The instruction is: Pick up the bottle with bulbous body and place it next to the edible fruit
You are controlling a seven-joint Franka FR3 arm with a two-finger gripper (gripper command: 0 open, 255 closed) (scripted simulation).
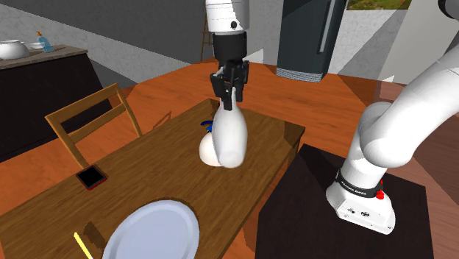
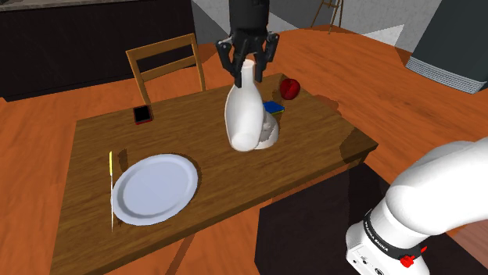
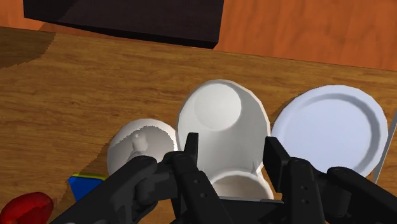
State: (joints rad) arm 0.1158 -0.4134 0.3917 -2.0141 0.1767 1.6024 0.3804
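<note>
The all-black two-finger gripper (image 2: 248, 76) pinches the neck of the white bulbous bottle (image 2: 244, 117) above the brown wooden table (image 2: 94, 141), near a round red apple (image 2: 290, 87).

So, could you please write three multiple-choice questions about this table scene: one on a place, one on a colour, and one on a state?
1. Where is the red fruit?
A) on the plate
B) on the chair
C) beside the blue object

2. What colour is the bottle?
A) green
B) white
C) black

3. What is the bottle's state?
A) clasped at its neck by the hand
B) lying flat on the plate
C) standing on the chair

Answers:
1 C, the fruit sits by the blue object.
2 B, its whole body is white.
3 A, the hand grips its neck from above.
</note>
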